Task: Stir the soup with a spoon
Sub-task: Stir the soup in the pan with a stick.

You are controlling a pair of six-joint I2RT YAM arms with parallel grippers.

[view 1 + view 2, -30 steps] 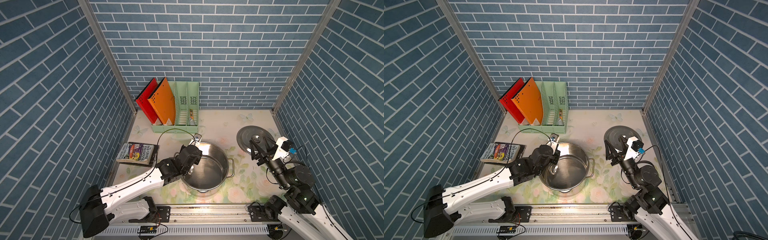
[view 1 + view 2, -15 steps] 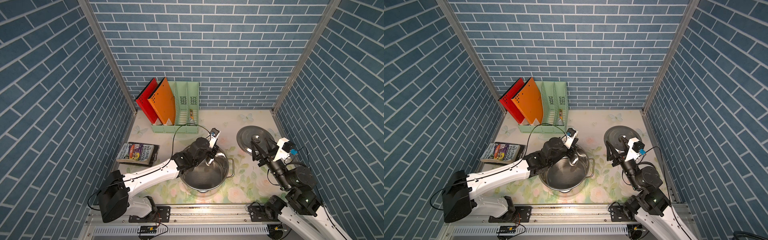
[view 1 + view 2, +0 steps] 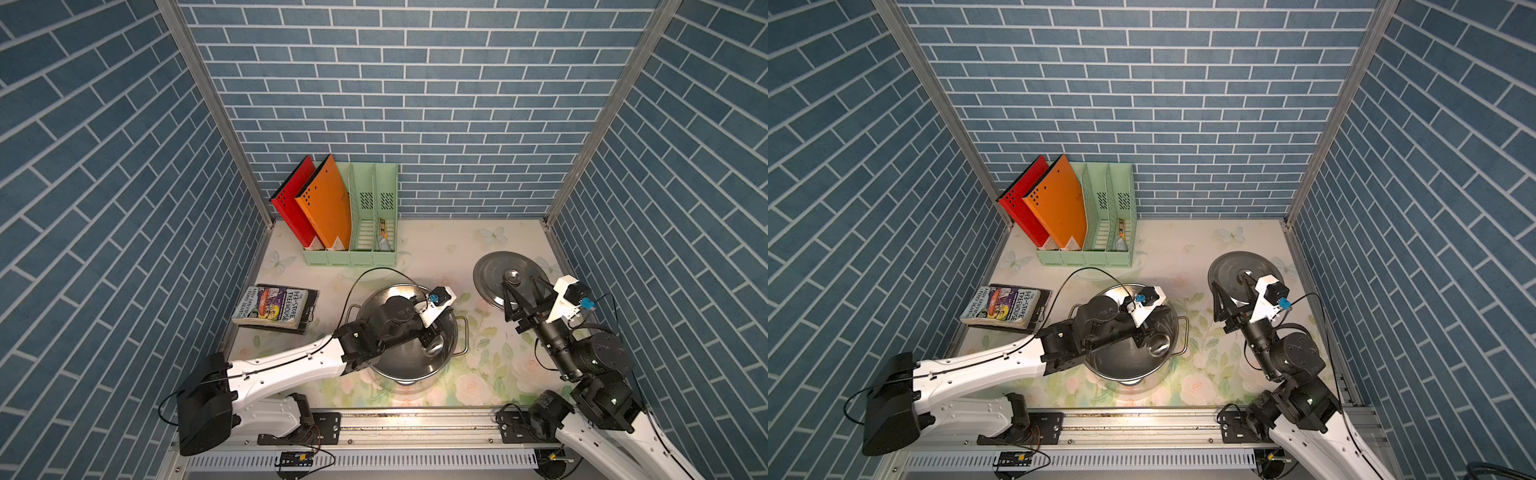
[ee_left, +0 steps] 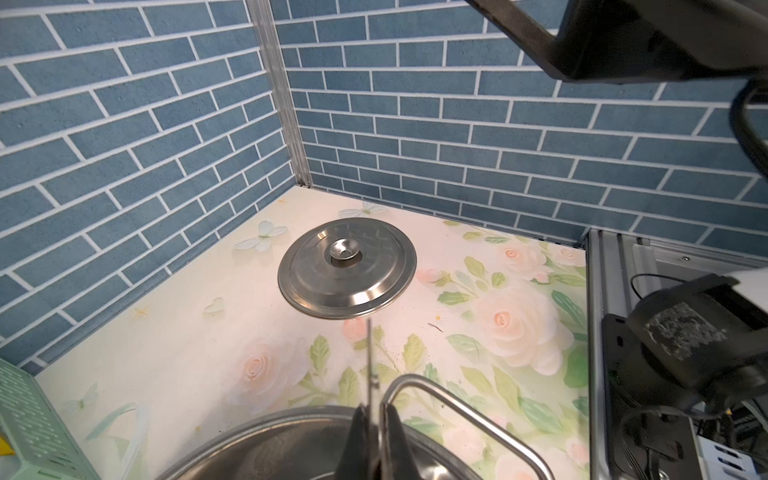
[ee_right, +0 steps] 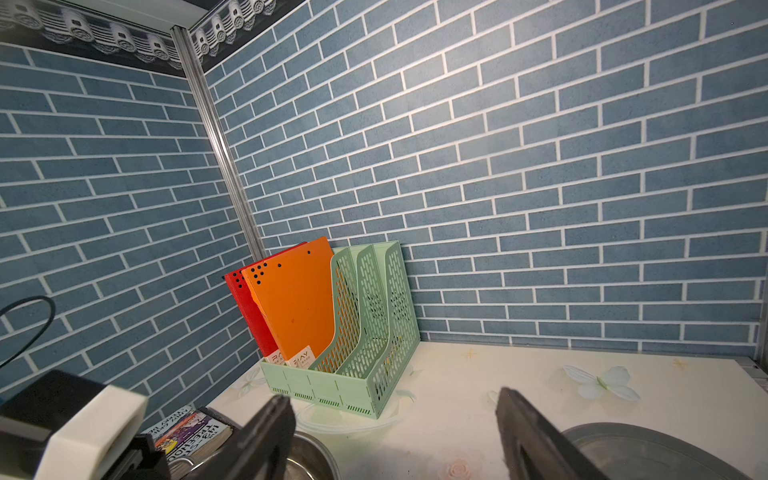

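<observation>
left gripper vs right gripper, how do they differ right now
The left gripper is shut on the spoon, pinching its thin handle; the right gripper stands open and holds nothing. The left gripper is over the pot, with the spoon's bowl inside it; the right gripper hangs in the air by the lid. Both have dark fingers and a white camera mount at the wrist.
</observation>
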